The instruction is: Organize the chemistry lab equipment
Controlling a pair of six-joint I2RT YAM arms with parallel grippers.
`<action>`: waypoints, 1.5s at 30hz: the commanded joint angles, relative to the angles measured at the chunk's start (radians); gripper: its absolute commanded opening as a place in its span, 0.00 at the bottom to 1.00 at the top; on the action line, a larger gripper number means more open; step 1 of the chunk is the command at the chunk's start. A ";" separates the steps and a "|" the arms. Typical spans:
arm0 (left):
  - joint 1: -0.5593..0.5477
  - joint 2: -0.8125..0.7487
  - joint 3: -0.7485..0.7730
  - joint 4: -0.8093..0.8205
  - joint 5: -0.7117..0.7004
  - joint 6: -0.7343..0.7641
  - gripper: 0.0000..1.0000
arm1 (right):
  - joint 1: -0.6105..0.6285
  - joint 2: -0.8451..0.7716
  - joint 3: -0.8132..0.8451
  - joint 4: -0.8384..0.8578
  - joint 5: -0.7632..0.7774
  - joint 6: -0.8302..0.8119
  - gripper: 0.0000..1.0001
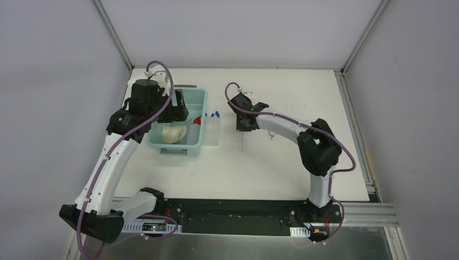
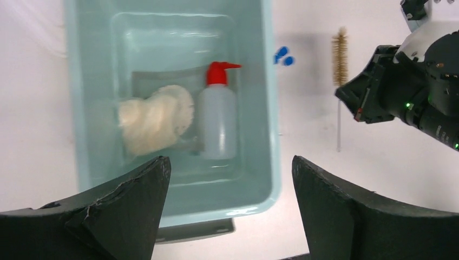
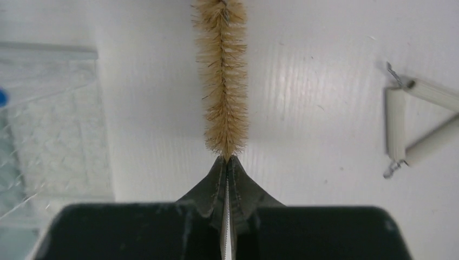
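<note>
The brush (image 3: 223,81) is showing coarse bristles on a metal wire; the bin (image 2: 273,135) is gleaming as smooth plastic; the bench (image 3: 325,108) is looking matt, faintly ribbed.

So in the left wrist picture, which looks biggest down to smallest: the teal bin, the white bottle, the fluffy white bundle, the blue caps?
Largest: teal bin, by far.
Next: white bottle and fluffy white bundle look about alike, so I won't rank them.
Smallest: blue caps.

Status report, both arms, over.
Right gripper shut on brush stem, just below bristles. Left gripper open, over teal bin holding squeeze bottle. Clay triangle lies clear of brush.
</note>
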 commanded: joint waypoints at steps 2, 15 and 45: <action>-0.054 -0.017 -0.072 0.232 0.326 -0.175 0.84 | 0.001 -0.304 -0.118 0.100 -0.009 0.092 0.00; -0.187 0.063 -0.161 0.572 0.630 -0.318 0.87 | 0.039 -0.618 -0.228 0.380 -0.089 0.209 0.00; -0.270 0.336 -0.063 0.668 0.600 -0.402 0.07 | 0.063 -0.692 -0.289 0.438 -0.045 0.194 0.00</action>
